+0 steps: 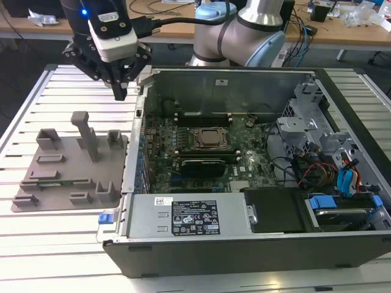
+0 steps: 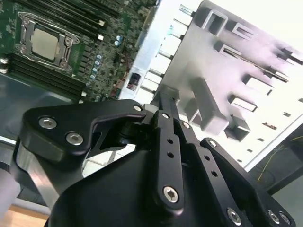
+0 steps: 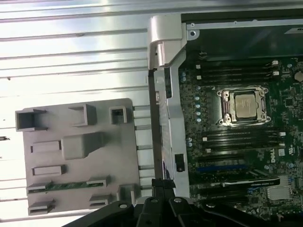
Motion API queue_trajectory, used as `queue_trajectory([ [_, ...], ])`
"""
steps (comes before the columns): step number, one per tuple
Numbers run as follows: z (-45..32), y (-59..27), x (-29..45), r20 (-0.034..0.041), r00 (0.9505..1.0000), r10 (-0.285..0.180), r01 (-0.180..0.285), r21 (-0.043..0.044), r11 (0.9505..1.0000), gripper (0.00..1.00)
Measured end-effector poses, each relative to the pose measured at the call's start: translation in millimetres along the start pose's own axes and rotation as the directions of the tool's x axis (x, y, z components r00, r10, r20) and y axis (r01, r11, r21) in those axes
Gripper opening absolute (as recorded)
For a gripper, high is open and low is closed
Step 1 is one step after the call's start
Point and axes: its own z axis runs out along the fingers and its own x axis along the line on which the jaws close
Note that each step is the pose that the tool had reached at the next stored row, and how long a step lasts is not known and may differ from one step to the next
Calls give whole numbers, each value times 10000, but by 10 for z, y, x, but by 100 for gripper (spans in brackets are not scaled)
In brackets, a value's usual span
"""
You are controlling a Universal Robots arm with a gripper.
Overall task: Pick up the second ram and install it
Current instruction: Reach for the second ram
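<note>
The second ram (image 3: 66,185) is a thin green stick standing on its long edge in two slotted holders at one edge of the grey tray (image 3: 128,156). In the exterior view the ram (image 1: 54,182) sits near the tray's (image 1: 61,146) front left. My gripper (image 1: 120,93) hangs above the slatted table, behind the tray and just outside the computer case's far corner on the exterior view's left. Its black fingers (image 2: 165,101) are shut together with nothing between them. The gripper (image 3: 159,183) is well away from the ram.
The open computer case (image 1: 244,235) lies on the exterior view's right of the tray. Its motherboard has a CPU socket (image 1: 211,139) with long black slots (image 3: 241,139) on both sides. Upright blocks (image 1: 85,131) rise from the tray. The case's metal wall (image 3: 173,118) stands between tray and board.
</note>
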Motion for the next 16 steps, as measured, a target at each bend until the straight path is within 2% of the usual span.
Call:
queue_trajectory([
  [5, -4, -13, 167, 0, 10000, -1, 1, -1, 10000, 10],
  [10, -10, -30, 396, 1, 10000, 0, 0, -1, 10000, 10],
  [14, -12, -37, 496, 0, 10000, -2, 2, 0, 10000, 10],
  [16, -15, -43, 578, 0, 10000, -1, 1, 0, 10000, 10],
])
